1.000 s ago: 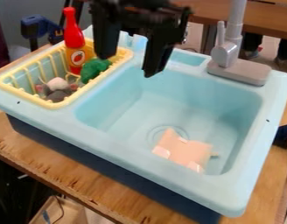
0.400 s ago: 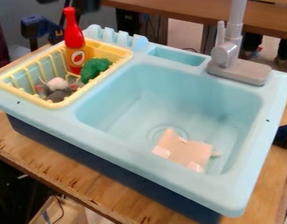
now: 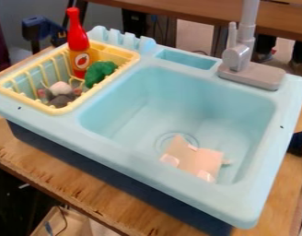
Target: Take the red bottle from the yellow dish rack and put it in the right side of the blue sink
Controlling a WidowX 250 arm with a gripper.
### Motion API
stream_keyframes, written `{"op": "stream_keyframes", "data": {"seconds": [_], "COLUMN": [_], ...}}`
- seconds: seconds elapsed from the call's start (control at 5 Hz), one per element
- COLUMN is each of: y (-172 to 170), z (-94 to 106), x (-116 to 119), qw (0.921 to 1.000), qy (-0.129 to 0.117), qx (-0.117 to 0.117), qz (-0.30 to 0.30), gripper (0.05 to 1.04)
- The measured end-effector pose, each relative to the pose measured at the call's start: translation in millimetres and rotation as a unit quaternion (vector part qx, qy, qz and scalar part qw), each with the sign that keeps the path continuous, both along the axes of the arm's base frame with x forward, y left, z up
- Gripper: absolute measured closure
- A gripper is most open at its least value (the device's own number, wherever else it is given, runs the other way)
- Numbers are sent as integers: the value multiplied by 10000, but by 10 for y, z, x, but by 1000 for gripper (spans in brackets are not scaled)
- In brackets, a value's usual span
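"As the table (image 3: 79, 189) ran beneath everything, what did it bear?"

"A pale-blue sink (image 3: 147, 166), with a yellow rack (image 3: 55, 111) at the image-left end and a gray faucet (image 3: 238, 55) on the far rim."

"Where was the pink piece (image 3: 193, 159)?"

"Flat on the basin floor, partly over the drain (image 3: 165, 141), with a small stub at its image-right side."

"And the rack's contents?"

"A red bottle (image 3: 78, 44) stood upright toward the back; the broccoli (image 3: 100, 73) was just beside it, and a gray lump (image 3: 60, 100) and a pale lump (image 3: 60, 88) were nearer the front."

"Was the claw wide, narrow or loaded?"

"That could not be told."
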State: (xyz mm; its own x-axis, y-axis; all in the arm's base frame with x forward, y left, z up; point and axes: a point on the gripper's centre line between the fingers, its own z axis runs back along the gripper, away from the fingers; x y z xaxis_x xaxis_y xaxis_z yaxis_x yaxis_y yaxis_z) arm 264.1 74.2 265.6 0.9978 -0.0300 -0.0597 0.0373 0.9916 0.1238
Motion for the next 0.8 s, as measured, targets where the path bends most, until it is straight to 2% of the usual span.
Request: {"op": "stream_keyframes", "data": {"seconds": [0.2,0.6,0.8], "y": [183,397,535], "z": [14,-114,-155], "x": [42,167,241], "qw": [10000,9999,9997], "qy": [-45,-1,-204], "qx": [14,28,25], "qz": [78,128,139], "gripper": [83,83,83]}}
